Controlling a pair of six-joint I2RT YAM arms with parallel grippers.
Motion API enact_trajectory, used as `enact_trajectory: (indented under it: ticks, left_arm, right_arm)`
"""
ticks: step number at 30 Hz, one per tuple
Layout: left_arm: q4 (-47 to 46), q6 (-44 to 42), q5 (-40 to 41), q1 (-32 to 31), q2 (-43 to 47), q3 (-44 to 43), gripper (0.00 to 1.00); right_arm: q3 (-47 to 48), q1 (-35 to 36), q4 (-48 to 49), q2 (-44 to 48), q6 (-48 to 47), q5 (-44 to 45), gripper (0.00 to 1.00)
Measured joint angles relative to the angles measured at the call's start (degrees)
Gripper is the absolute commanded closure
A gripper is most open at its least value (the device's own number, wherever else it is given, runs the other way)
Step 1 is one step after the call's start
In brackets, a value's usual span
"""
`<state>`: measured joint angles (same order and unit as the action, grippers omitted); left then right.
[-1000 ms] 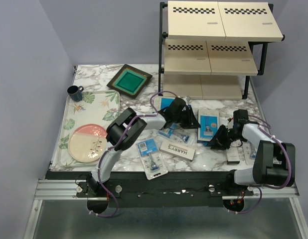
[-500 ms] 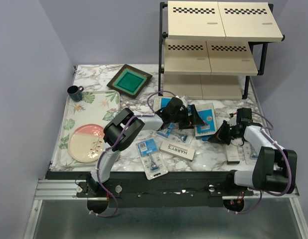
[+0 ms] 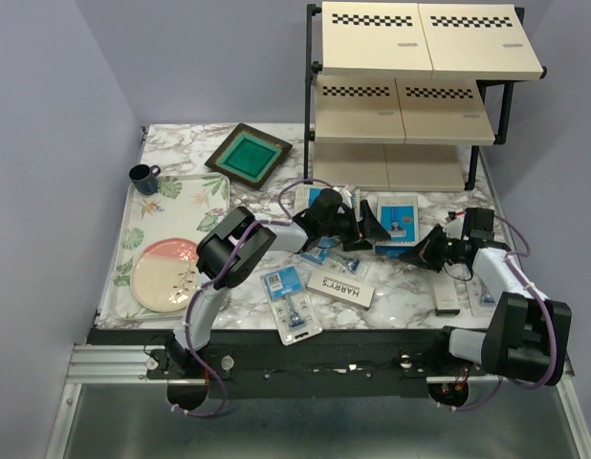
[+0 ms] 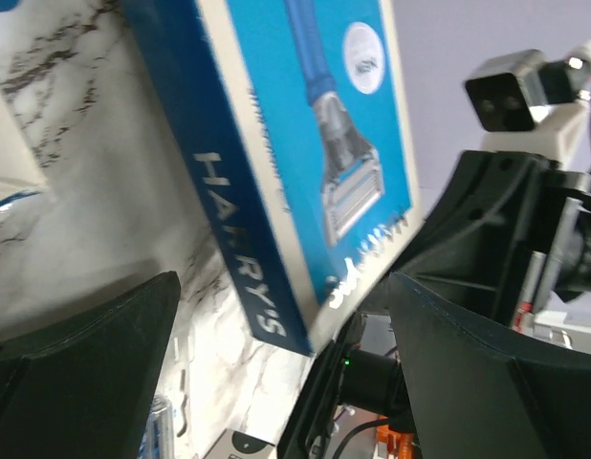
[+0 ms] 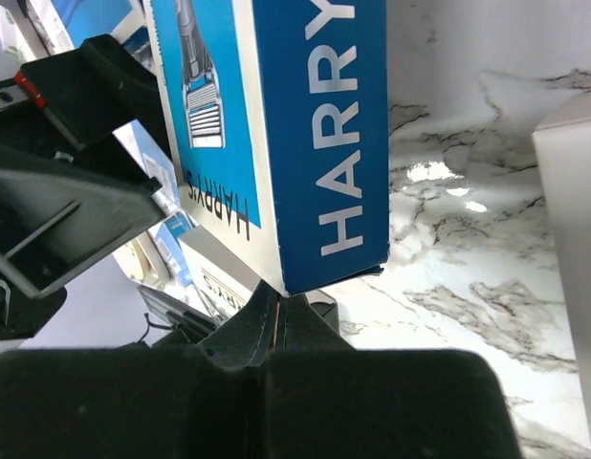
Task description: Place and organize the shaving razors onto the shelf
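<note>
While the shelf [image 3: 425, 115] stands bare, my right jaws are shut and empty by a blue box [image 3: 395, 218] tilted over the counter [image 3: 181, 143]; left jaws gape empty beside it, other packs [image 3: 292, 304] lie scattered.

The top camera looks down from high in front of the desk [image 3: 410, 287], taking in all of it and the shelf [image 3: 420, 38]. The wrist cameras sit very close, facing each other across one blue HARRY'S box [image 4: 305, 143], which all views share.

My marble table [image 3: 181, 143] carries the shelf [image 3: 401, 167] at the back, a floral tray [image 3: 207, 196], a green-centred frame [image 3: 248, 153], and scattered razor packs [image 3: 294, 304].
</note>
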<state>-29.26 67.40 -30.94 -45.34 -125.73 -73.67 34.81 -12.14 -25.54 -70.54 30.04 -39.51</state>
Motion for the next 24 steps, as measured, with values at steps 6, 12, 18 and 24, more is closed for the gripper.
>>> enact_trajectory:
  ticks: [6, 12, 18, 24]
  left_arm:
    - [-5.11, 2.10, -2.38, -0.15, -1.79, -0.94, 0.10]
    - [-9.70, 3.26, -3.58, -0.20, -6.69, -4.90, 0.30]
    - [-11.19, 3.34, -3.45, 0.02, -8.15, -5.68, 0.48]
    - [-10.91, 1.55, -3.34, 0.22, -8.98, -9.20, 0.58]
  right_arm:
    - [-0.26, -0.33, 1.99, -2.93, -0.55, -0.52, 0.99]
    - [0.55, -0.90, 2.01, -4.17, -2.34, -0.42, 0.99]
    - [1.68, -1.09, 1.95, -3.69, -5.75, -0.31, 0.99]
    - [2.32, -1.46, 1.86, -2.36, -9.55, 2.32, 0.99]
